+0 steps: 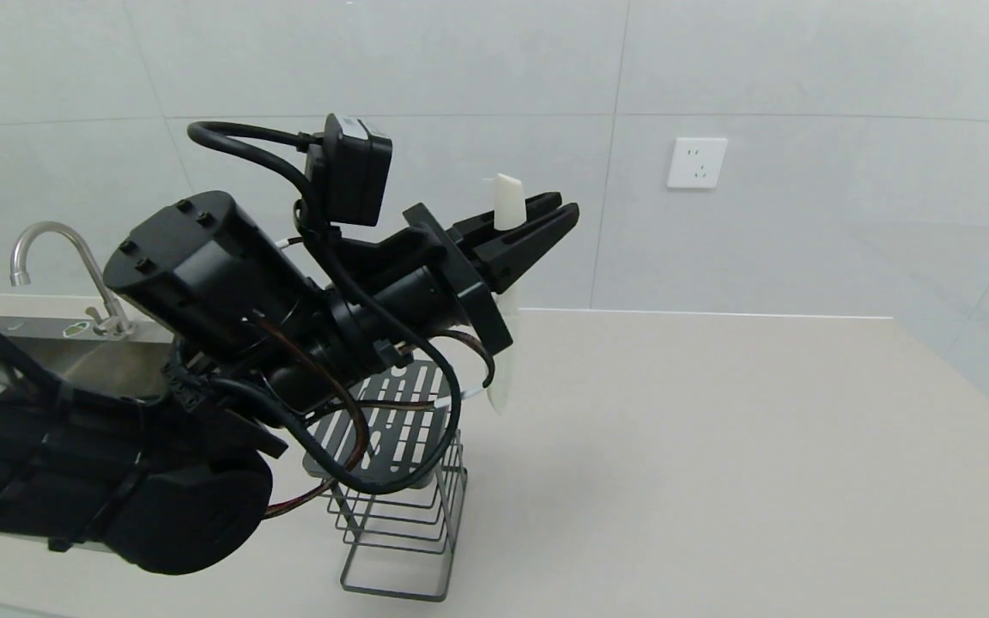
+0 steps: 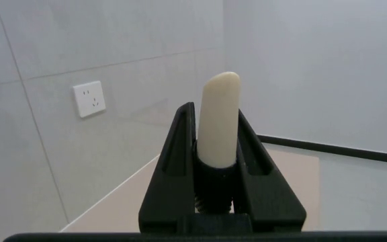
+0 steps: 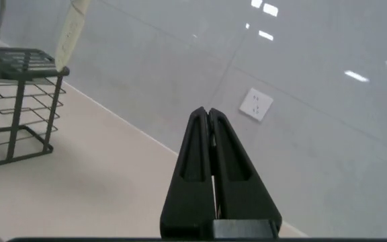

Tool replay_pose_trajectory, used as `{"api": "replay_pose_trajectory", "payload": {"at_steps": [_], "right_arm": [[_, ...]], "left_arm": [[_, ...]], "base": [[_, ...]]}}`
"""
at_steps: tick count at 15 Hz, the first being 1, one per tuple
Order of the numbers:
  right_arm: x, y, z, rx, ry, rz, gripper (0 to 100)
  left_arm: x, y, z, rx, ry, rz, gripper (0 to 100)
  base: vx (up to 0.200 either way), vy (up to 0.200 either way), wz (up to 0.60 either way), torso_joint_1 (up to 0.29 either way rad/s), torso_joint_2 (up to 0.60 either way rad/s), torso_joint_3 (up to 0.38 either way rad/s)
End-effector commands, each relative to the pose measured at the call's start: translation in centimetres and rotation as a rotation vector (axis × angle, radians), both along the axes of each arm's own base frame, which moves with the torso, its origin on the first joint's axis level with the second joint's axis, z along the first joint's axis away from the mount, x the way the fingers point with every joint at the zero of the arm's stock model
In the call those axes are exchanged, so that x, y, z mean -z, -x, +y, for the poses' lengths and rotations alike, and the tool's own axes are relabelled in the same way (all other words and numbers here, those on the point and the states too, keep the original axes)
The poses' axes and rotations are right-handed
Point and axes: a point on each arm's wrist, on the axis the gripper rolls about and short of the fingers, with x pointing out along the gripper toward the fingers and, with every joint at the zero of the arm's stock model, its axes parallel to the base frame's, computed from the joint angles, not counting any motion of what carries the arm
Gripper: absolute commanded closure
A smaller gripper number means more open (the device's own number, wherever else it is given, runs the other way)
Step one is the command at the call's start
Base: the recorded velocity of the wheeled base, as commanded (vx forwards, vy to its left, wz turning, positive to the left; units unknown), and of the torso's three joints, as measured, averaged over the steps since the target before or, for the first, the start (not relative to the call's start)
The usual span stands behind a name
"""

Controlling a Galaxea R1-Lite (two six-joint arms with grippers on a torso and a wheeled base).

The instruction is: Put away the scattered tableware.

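My left gripper [image 1: 537, 225] is raised above the counter and shut on a white utensil [image 1: 507, 202]. The utensil's blunt end sticks up between the fingers [image 2: 219, 101]; its longer part hangs down behind the gripper toward a dark wire rack [image 1: 400, 481] with a slotted top. From the right wrist view the white utensil [image 3: 69, 30] hangs tilted just above the rack [image 3: 19, 101]. My right gripper [image 3: 210, 121] is shut with nothing in it, held over the counter away from the rack.
A steel sink with a curved faucet [image 1: 57, 249] lies at the far left behind my left arm. The beige counter [image 1: 718, 446] stretches right of the rack to the tiled wall, which carries a white socket [image 1: 696, 163].
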Motion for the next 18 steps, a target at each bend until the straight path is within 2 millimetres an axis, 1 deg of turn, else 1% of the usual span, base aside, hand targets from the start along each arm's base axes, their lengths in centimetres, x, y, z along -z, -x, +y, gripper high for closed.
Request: {"api": "replay_pose_trajectory", "payload": {"at_steps": [1,2,5,6,7,12,16,17,18], "right_arm": [[1.6,0.2,-0.2,0.062,-0.064,0.12,100],[2.4,0.1,-0.3,0.125,-0.089,0.198,100],[2.4,0.1,-0.5,0.223,-0.192,0.215,100],[2.9,0.1,-0.8,0.328,-0.272,0.256,100],[2.8,0.1,-0.8,0.334,-0.29,0.255,100],[2.8,0.1,-0.8,0.332,-0.29,0.256,100],[2.8,0.1,-0.8,0.332,-0.29,0.256,100],[2.8,0.1,-0.8,0.332,-0.29,0.256,100],[2.8,0.1,-0.8,0.332,-0.29,0.256,100]], "left_arm": [[-0.4,0.5,0.5,-0.004,0.003,-0.014,100],[-0.4,0.9,0.9,-0.005,-0.001,-0.013,100],[-0.5,1.8,1.6,-0.005,-0.006,-0.007,100],[-0.6,2.0,1.8,-0.005,-0.003,-0.009,100],[-0.7,2.0,1.8,-0.007,0.001,-0.008,100],[-1.4,0.7,4.0,-0.092,0.024,-0.042,100],[-2.2,1.0,4.3,-0.112,-0.004,-0.05,100],[-2.2,0.8,4.2,-0.126,-0.015,-0.054,100],[-2.4,0.6,3.9,-0.178,-0.01,-0.042,100]], "base": [[0.0,0.0,0.0,0.0,0.0,0.0],[0.0,0.0,0.0,0.0,0.0,0.0],[0.0,0.0,0.0,0.0,0.0,0.0],[0.0,0.0,0.0,0.0,0.0,0.0],[0.0,0.0,0.0,0.0,0.0,0.0],[0.0,0.0,0.0,0.0,0.0,0.0],[0.0,0.0,0.0,0.0,0.0,0.0],[0.0,0.0,0.0,0.0,0.0,0.0],[0.0,0.0,0.0,0.0,0.0,0.0]]}}
